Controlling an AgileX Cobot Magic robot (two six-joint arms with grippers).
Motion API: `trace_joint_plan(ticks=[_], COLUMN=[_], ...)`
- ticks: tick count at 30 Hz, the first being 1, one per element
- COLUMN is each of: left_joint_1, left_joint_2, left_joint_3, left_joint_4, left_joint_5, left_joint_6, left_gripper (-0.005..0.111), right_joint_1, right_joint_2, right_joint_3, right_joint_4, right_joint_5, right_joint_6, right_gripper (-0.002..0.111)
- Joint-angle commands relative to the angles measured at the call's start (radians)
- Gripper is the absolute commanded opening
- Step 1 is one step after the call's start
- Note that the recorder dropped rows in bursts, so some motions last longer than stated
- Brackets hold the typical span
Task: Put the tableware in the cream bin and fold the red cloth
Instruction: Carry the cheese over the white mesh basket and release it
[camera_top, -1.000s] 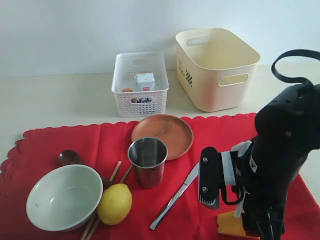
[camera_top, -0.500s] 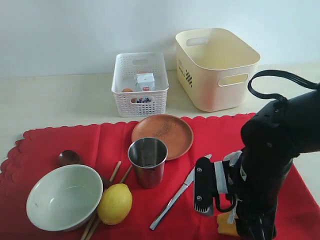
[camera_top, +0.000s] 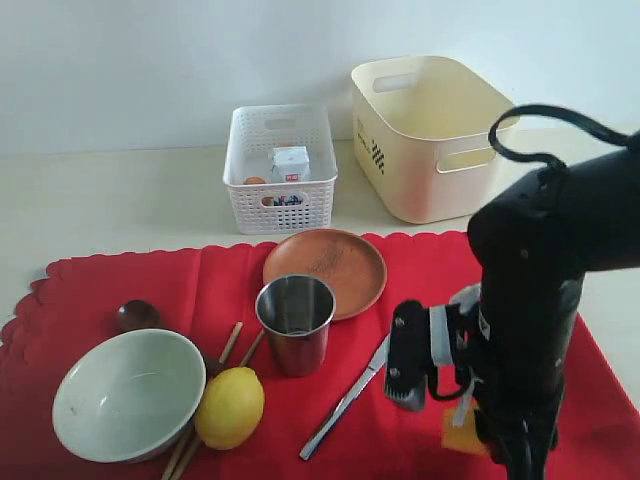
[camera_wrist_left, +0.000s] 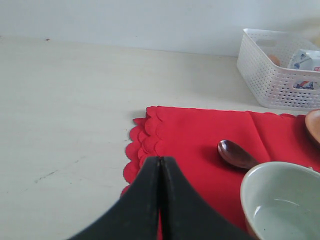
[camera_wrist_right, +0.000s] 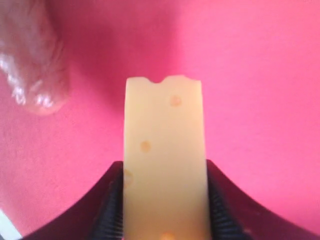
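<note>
The red cloth (camera_top: 440, 265) covers the front of the table. On it stand the pale bowl (camera_top: 128, 393), steel cup (camera_top: 295, 322) and brown plate (camera_top: 325, 270). The dark spoon (camera_top: 137, 315), chopsticks (camera_top: 232, 343) and silver knife (camera_top: 350, 395) lie there too. The cream bin (camera_top: 432, 130) stands at the back right. My right gripper (camera_wrist_right: 164, 172) is shut on a yellow cheese wedge (camera_wrist_right: 164, 150) just above the cloth, right of the knife. My left gripper (camera_wrist_left: 160, 160) is shut on nothing over the cloth's scalloped left edge (camera_wrist_left: 142, 150), near the spoon (camera_wrist_left: 236, 154) and bowl (camera_wrist_left: 282, 200).
A lemon (camera_top: 230, 406) leans against the bowl over the chopsticks. The white lattice basket (camera_top: 280, 168) with a milk carton (camera_top: 290, 163) stands left of the cream bin. The bulky right arm (camera_top: 530, 300) hides the cloth's front right part.
The right gripper has closed on the cheese wedge. Everything on the cloth stays where it was.
</note>
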Motion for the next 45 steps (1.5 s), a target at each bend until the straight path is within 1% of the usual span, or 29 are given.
trace_joint_plan(ticks=[1,7,13,15,18,19,23,25,26,29,34,39,45], left_joint_1=[-0.005,-0.005,-0.005,-0.005,-0.005,-0.005,-0.005,-0.005,-0.005,-0.005,-0.005,-0.005,-0.005], left_joint_2=[-0.006,-0.006,-0.006,-0.006,-0.006,-0.006,-0.006,-0.006,-0.006,-0.006,-0.006,-0.006,-0.006], left_joint_3=[0.0,0.0,0.0,0.0,0.0,0.0,0.0,0.0,0.0,0.0,0.0,0.0,0.0], left_joint_4=[0.0,0.0,0.0,0.0,0.0,0.0,0.0,0.0,0.0,0.0,0.0,0.0,0.0], left_joint_5=[-0.008,-0.008,-0.008,-0.008,-0.008,-0.008,-0.008,-0.008,-0.008,-0.008,-0.008,-0.008,-0.008], left_joint_6=[-0.002,-0.002,-0.002,-0.002,-0.002,-0.002,-0.002,-0.002,-0.002,-0.002,-0.002,-0.002,-0.002], left_gripper=[0.001,0.001,0.001,0.001,0.001,0.001,0.001,0.001,0.001,0.001,0.001,0.001,0.001], right_joint_1=[0.001,-0.014,-0.083,-0.142,-0.196,-0.227,-0.286,-0.329,-0.338,-0.368,-0.371,-0.371,-0.371], right_joint_2=[-0.052,-0.077,-0.047,0.001,0.064,0.107,0.229,0.355,0.389,0.548,0.74,0.865,0.942], right_joint_3=[-0.102,-0.247,-0.407,-0.5,-0.582,-0.637,-0.763,-0.889,-0.929,-1.133,-1.399,-1.564,-1.619], right_joint_4=[-0.004,0.006,0.059,0.164,0.347,0.428,0.623,0.802,0.824,0.853,0.928,0.943,0.953], right_joint_5=[0.025,-0.066,-0.171,-0.223,-0.235,-0.222,-0.195,-0.137,-0.127,-0.083,-0.069,-0.075,-0.145], right_joint_6=[0.09,0.151,0.151,0.09,-0.043,-0.121,-0.274,-0.408,-0.419,-0.427,-0.451,-0.451,-0.451], right_gripper=[0.0,0.0,0.0,0.0,0.0,0.0,0.0,0.0,0.0,0.0,0.0,0.0,0.0])
